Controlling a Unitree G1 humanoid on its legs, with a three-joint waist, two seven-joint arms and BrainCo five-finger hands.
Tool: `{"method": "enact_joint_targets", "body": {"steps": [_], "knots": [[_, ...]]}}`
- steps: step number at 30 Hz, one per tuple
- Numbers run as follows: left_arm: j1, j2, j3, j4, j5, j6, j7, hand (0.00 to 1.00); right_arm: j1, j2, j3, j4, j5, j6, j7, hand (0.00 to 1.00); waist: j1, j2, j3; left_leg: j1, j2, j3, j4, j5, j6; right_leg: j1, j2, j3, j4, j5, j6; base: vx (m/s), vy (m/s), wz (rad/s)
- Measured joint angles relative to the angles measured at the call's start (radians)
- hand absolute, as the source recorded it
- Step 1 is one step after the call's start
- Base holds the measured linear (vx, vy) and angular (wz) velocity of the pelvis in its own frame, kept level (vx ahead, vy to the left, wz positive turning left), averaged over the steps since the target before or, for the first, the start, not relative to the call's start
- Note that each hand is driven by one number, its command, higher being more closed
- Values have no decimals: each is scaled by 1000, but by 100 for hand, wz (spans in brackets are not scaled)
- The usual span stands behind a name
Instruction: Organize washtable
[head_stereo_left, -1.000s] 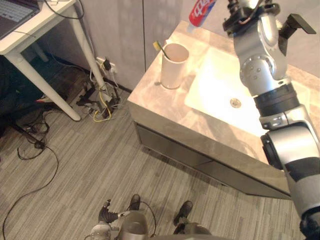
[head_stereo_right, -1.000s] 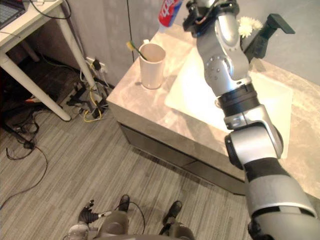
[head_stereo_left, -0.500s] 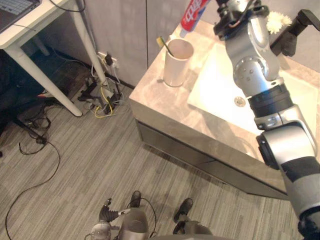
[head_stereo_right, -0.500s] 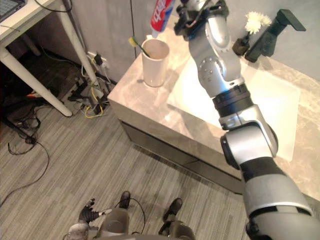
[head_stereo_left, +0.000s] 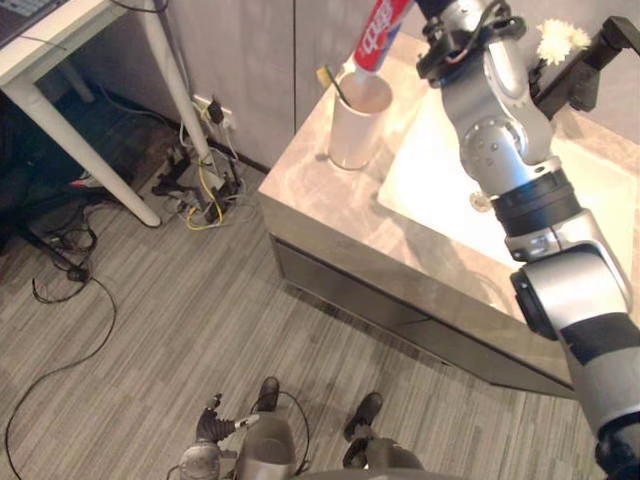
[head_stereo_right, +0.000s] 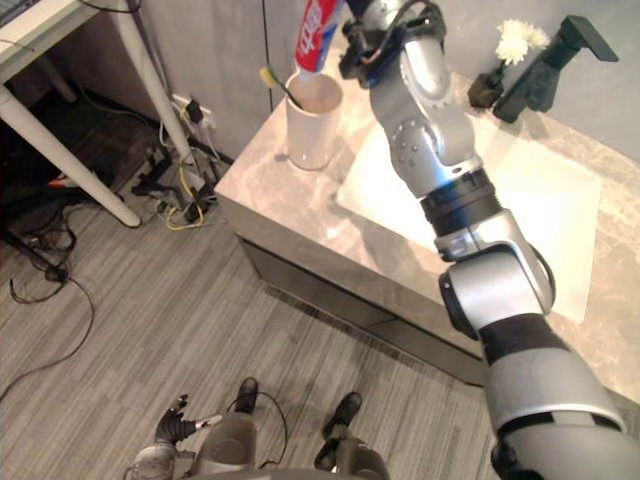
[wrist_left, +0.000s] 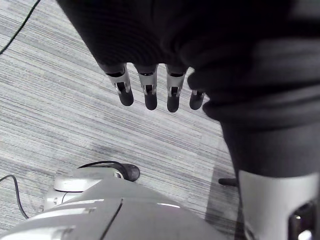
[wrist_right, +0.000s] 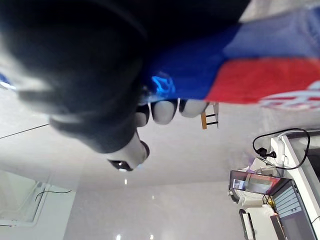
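Head views put the toothpaste tube (head_stereo_left: 378, 35) over the cup (head_stereo_left: 352, 125), perhaps touching; the right wrist view shows the right hand (wrist_right: 162, 111) clasping it. The left hand (wrist_left: 149, 94) hangs slack-fingered.

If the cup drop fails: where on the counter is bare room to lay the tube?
Bare: counter in front of the cup, and the front strip between basin and counter edge. Crowded: the back by faucet and flower; the cup holds a toothbrush.

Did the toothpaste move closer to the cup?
Yes. The toothpaste tube has swung toward the robot's left, and its lower end now hangs just above the cup.
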Motion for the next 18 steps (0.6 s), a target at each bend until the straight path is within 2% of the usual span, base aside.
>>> {"method": "enact_joint_targets", "body": {"steps": [18], "knots": [[0, 6, 1, 1, -1, -1, 1, 0, 27, 0, 37, 0, -21, 2, 17, 100, -3, -11, 5, 0, 0, 1, 0, 0, 0, -2, 0, 2, 0, 0, 0, 0, 0, 0]]}}
